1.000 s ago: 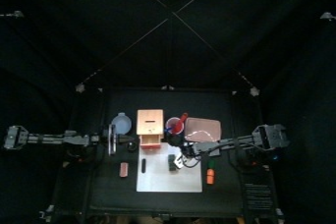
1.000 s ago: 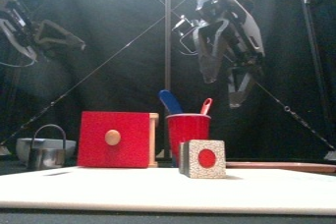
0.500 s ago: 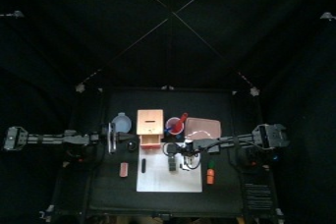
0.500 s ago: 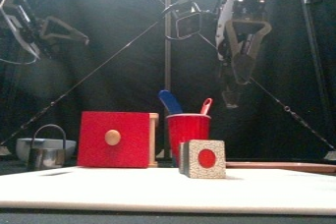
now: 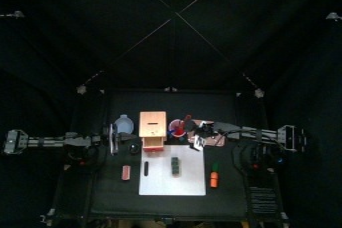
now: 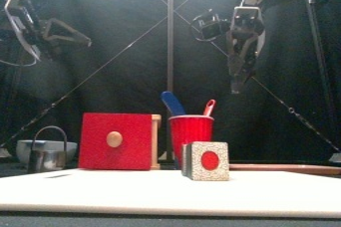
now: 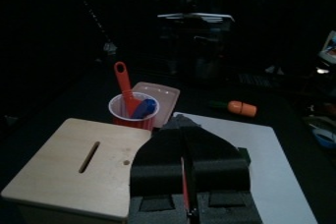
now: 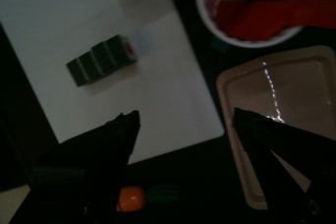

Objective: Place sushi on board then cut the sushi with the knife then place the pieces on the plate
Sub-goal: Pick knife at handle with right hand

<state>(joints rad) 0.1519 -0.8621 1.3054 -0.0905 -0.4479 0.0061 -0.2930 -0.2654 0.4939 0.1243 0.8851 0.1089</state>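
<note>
The sushi roll (image 5: 178, 164) lies on the white cutting board (image 5: 174, 184); the front view shows its speckled end with a red centre (image 6: 204, 160), and the right wrist view shows dark blocks (image 8: 102, 58). Behind the board stands the red cup (image 6: 190, 136), holding a blue knife (image 6: 173, 102) and a red knife (image 6: 208, 107). The pink plate (image 5: 211, 127) lies to the right of the cup. My right gripper (image 6: 237, 84) hangs open and empty high above the cup and plate. My left gripper (image 7: 186, 169) rests shut at the left, beside the wooden box.
A wooden box with a red drawer front (image 6: 118, 141) stands left of the cup. Left of it are a blue-grey bowl (image 5: 123, 126) and a metal cutter (image 6: 48, 151). An orange toy (image 5: 213, 178) lies right of the board, a reddish toy (image 5: 127, 172) left of it.
My right gripper has drawn back from over the board toward the cup and plate, rising and turning. The sushi roll and left arm have stayed put.
</note>
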